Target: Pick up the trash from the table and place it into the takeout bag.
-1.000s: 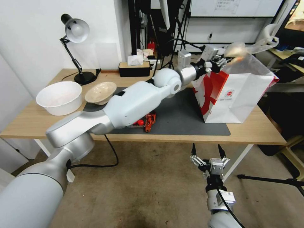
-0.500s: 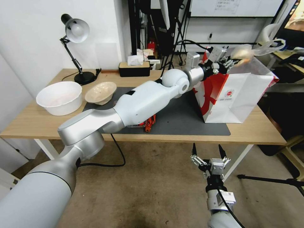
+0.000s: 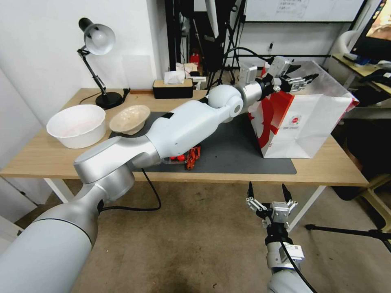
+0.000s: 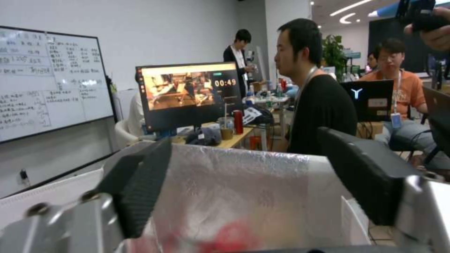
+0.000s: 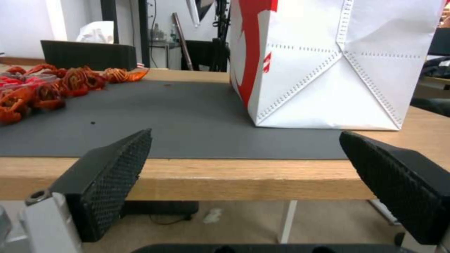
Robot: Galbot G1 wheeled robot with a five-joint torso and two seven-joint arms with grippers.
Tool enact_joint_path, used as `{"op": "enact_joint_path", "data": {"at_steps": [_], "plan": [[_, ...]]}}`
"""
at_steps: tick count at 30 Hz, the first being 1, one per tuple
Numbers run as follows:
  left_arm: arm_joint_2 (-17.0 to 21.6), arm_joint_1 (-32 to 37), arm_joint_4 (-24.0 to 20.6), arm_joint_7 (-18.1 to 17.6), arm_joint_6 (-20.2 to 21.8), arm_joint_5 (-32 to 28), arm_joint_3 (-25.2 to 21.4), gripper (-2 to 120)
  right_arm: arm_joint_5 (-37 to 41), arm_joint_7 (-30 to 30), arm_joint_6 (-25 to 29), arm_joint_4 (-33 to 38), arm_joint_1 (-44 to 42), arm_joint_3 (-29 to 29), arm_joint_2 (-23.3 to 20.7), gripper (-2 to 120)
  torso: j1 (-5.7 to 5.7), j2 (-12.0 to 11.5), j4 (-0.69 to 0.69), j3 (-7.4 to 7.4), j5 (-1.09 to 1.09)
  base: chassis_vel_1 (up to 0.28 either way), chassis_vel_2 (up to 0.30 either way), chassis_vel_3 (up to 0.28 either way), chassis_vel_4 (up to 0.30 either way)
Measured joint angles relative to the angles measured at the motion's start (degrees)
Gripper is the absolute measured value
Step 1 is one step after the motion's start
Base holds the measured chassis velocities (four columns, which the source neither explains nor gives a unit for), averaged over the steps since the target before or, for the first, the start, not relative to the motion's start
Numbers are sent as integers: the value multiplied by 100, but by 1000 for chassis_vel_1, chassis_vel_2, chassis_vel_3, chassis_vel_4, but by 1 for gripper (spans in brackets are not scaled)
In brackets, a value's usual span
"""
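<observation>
Left gripper [image 3: 302, 76] spread wide and empty over the takeout bag [image 3: 301, 126], foil-lined mouth just below its fingertips, right gripper [image 3: 266, 193] parted, parked below the table [image 3: 326, 169] edge

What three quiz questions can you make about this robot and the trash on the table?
1. True or false: the left gripper is open above the takeout bag.
2. Where is the right gripper? A) inside the bag B) open, below the table's front edge C) on the cream bowl
3. Fill in: the cream shallow bowl sits next to a bigger ___ bowl.

Key
1. True; its fingers are spread over the bag's silvery lining.
2. B
3. white
</observation>
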Motion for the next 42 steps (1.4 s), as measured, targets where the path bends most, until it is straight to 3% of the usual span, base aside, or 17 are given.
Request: {"op": "enact_joint_path", "data": {"at_steps": [1, 6, 16, 20, 21, 23, 24, 25, 28, 29, 32, 34, 36, 37, 39, 40, 42], "plan": [[-9, -9, 13, 0, 1, 0, 0, 87, 2, 0, 0, 6, 0, 6, 0, 100, 0, 0, 0, 0, 0, 0, 0, 0, 0], [-16, -16, 13, 1, 2, -1, -5, 99, 8, 2, 0, 17, -11, 25, -1, 100, 0, 0, -1, 0, 0, 0, 0, 0, 0], [187, 45, -364, -244, 19, -3, -395, 100, 21, 2, -1, 44, -12, 46, -26, 100, 0, 0, -2, 0, 0, 0, 0, 0, 0], [1249, 347, -1320, -637, 124, -33, -930, 100, 26, 1, -11, 47, 4, 11, -39, 100, 0, 0, 0, -1, -2, 0, 0, 0, 0], [1249, 347, -1320, -637, 124, -33, -930, 100, 26, 1, -11, 47, 4, 11, -39, 100, 0, 0, 0, -1, -2, 0, 0, 0, 0], [1955, 465, -1714, -729, 155, -104, -1173, 100, 25, 1, -24, 66, -21, 4, -36, 100, 0, 0, -1, -1, -3, 0, 0, 0, 0], [2527, 574, -1968, -731, 157, -159, -1365, 100, 24, 1, -29, 64, -28, -9, -38, 100, 0, 0, 1, -1, -3, 0, 0, 0, 0], [2527, 574, -1968, -731, 157, -159, -1365, 100, 24, 1, -29, 64, -28, -9, -38, 100, 0, 0, 1, -1, -3, 0, 0, 0, 0], [3749, 1208, -2556, -618, 158, -214, -2074, 100, 9, 1, -41, 26, -17, -39, -64, 100, 0, 0, -1, -1, -5, 0, 0, 0, 0], [3749, 1208, -2556, -618, 158, -214, -2074, 100, 9, 1, -41, 26, -17, -39, -64, 100, 0, 0, -1, -1, -5, 0, 0, 0, 0], [4610, 2147, -3103, -650, 200, -158, -2967, 100, 3, 1, -50, 6, 8, -98, -78, 100, 0, 0, 5, -1, -5, 0, 0, 0, 0], [4688, 2300, -3185, -688, 213, -124, -3122, 100, 2, 2, -51, 4, 14, -107, -77, 100, -1, 0, 3, -1, -5, 0, 0, 0, 0], [4925, 3011, -3557, -840, 263, 41, -3881, 100, -1, 6, -55, 0, 29, -138, -78, 100, 0, 0, -2, -1, 1, 0, 0, 0, 0], [4925, 3011, -3557, -840, 263, 41, -3881, 100, -1, 6, -55, 0, 29, -138, -78, 100, 0, 0, -2, -1, 1, 0, 0, 0, 0], [5067, 3718, -3930, -1137, 234, 219, -4467, 100, -2, 11, -57, -1, 35, -142, -84, 100, 0, 0, -2, -1, 1, 0, 0, 0, 0], [5067, 3718, -3930, -1137, 234, 219, -4467, 100, -2, 11, -57, -1, 35, -142, -84, 100, 0, 0, -2, -1, 1, 0, 0, 0, 0], [5124, 4423, -4232, -1349, 187, 458, -4922, 100, -2, 12, -59, -2, 45, -152, -92, 100, -1, 0, -2, -1, 0, 0, 0, 0, 0]]}}
